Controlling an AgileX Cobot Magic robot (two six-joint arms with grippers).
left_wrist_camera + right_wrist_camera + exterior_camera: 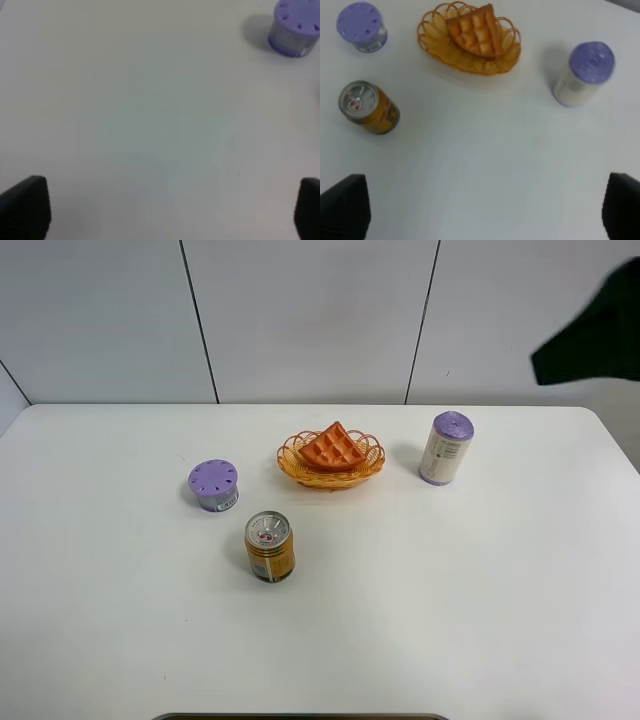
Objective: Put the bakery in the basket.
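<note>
We see the table (pixel 480 590) first, then the basket (pixel 331 462) near its twelve o'clock edge, the bakery (pixel 333 448) already lying inside. Placing looks done; next we would probably only retreat. Both claws, left (pixel 165 207) and right (pixel 485 207), stand wide, holding nothing.

I can't read any text; labels on the can (pixel 270 547), tub (pixel 214 486) and cylinder (pixel 446 448) are blurred.
</note>
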